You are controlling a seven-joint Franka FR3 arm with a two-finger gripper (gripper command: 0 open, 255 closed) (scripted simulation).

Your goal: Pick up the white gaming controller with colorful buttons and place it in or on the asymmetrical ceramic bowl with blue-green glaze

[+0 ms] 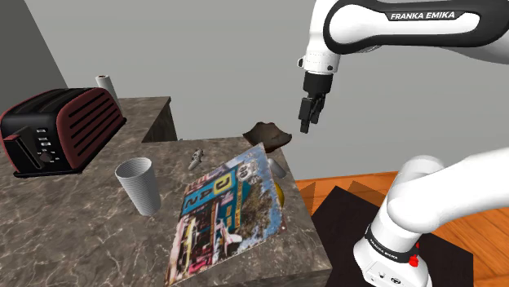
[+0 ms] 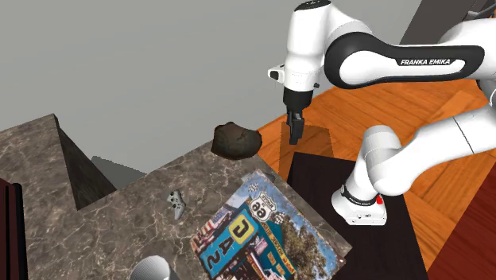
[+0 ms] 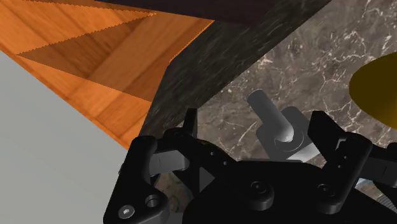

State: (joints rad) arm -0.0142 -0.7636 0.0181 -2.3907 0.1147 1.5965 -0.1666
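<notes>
My claw (image 1: pixel 307 124) hangs in the air, fingers apart and clasping nothing, up beside the dark brown bowl (image 1: pixel 269 133); the small grey controller (image 1: pixel 196 156) lies on the marble counter (image 1: pixel 81 220), apart from the bowl, near the colourful magazine (image 1: pixel 228 212).

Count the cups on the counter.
1. A ribbed grey cup stands between the toaster and the tilted picture cover; that cover may hide others.
</notes>
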